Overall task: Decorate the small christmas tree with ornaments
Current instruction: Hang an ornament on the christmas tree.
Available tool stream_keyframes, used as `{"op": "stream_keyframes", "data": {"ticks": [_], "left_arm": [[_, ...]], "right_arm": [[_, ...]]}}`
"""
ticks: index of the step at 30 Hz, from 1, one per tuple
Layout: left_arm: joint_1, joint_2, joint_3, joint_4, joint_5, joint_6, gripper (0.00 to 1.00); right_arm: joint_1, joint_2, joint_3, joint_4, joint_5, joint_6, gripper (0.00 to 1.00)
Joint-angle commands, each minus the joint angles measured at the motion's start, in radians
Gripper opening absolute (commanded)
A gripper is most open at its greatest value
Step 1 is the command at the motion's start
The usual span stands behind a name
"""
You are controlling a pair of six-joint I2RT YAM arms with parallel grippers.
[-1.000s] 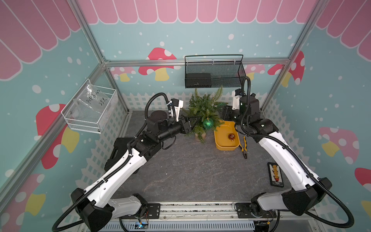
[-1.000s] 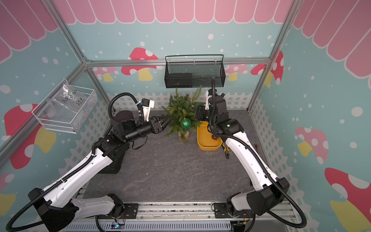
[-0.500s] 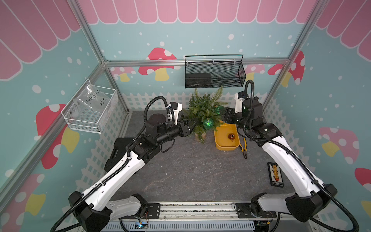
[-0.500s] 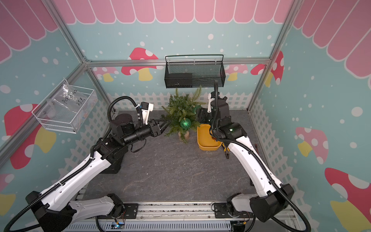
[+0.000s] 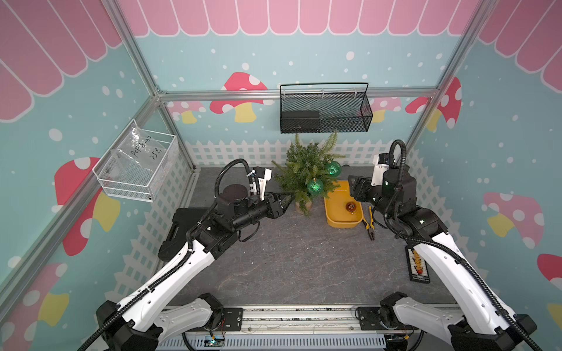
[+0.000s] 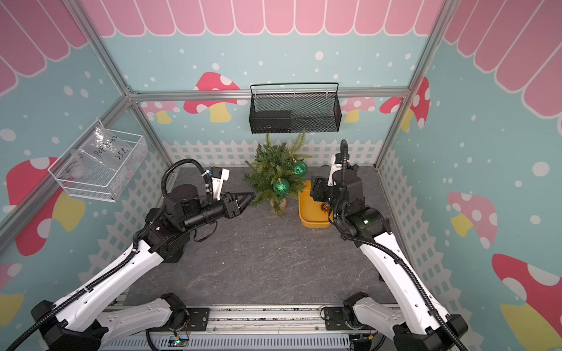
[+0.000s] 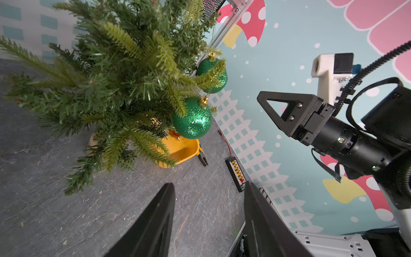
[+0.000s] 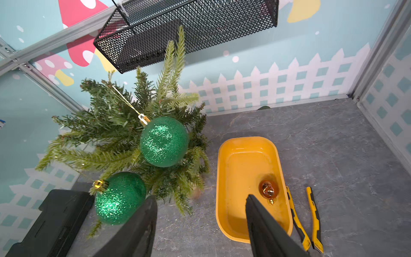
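Note:
The small christmas tree (image 5: 305, 165) stands on its tan base (image 5: 304, 207) at the back of the table. Two glittery green ornaments hang on it, one low at the front (image 5: 315, 186) (image 8: 120, 198) and one on its right side (image 5: 333, 168) (image 8: 164, 141). A smaller copper-brown ornament (image 5: 350, 207) (image 8: 268, 189) lies in the yellow tray (image 5: 343, 225) beside the tree. My left gripper (image 5: 287, 199) (image 7: 209, 187) hovers left of the base, open and empty. My right gripper (image 5: 353, 187) (image 8: 201, 197) stands open above the tray's right edge, holding nothing.
Yellow-handled pliers (image 5: 368, 221) lie right of the tray. A black connector strip (image 5: 418, 264) sits by the right wall and a black case (image 5: 179, 218) by the left. A black mesh basket (image 5: 325, 112) hangs just above the tree. A white wire basket (image 5: 137, 164) hangs on the left wall.
My right gripper has drawn back from the tree's right side, leaving a green ornament hanging there. My left gripper is still beside the branches.

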Motion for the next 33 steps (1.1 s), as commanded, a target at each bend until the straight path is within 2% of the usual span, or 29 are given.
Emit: {"op": "stream_keyframes", "data": {"ticks": [1, 4, 9, 16, 26, 33], "left_arm": [[0.006, -0.033, -0.048, -0.011, -0.002, -0.018, 0.53], [0.008, -0.059, -0.1, -0.008, -0.011, -0.027, 0.54], [0.006, -0.099, -0.211, 0.021, -0.021, -0.058, 0.54], [0.008, -0.14, -0.383, 0.099, -0.033, -0.133, 0.54], [0.007, -0.172, -0.484, 0.13, -0.048, -0.17, 0.54], [0.007, -0.17, -0.493, 0.133, -0.052, -0.17, 0.54]], "right_arm": [[-0.011, -0.036, -0.05, 0.0, 0.073, -0.003, 0.64], [-0.035, -0.053, -0.112, -0.001, 0.103, 0.022, 0.64], [-0.1, -0.042, -0.232, 0.027, 0.066, 0.04, 0.62], [-0.147, 0.045, -0.341, 0.108, 0.031, 0.043, 0.6], [-0.185, 0.267, -0.353, 0.25, -0.013, 0.058, 0.58], [-0.196, 0.421, -0.285, 0.267, 0.064, 0.058, 0.59]]}}
